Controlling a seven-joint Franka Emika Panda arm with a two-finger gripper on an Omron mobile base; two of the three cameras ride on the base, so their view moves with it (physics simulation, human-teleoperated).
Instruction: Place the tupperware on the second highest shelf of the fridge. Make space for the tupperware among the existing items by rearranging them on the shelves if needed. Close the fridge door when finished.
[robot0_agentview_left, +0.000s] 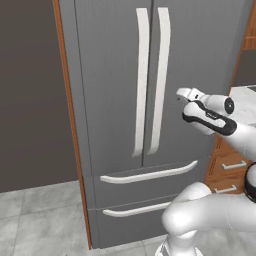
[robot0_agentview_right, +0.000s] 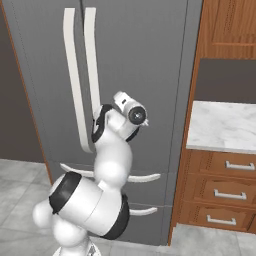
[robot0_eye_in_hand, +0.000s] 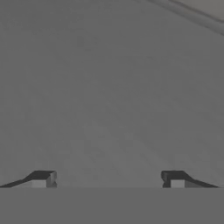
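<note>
The grey fridge stands with both French doors shut, so its shelves and the existing items are hidden. The tupperware is out of view. My gripper is raised in front of the right door, just right of the right-hand curved handle at mid height. In the hand view the gripper is open, its fingertips wide apart with nothing between them, facing the flat grey door from close by. In the right base view my own arm covers the hand in front of the fridge.
Two lower fridge drawers with horizontal handles sit under the doors. Wooden drawers and a marble counter stand right of the fridge. A dark wall is to its left, over a tiled floor.
</note>
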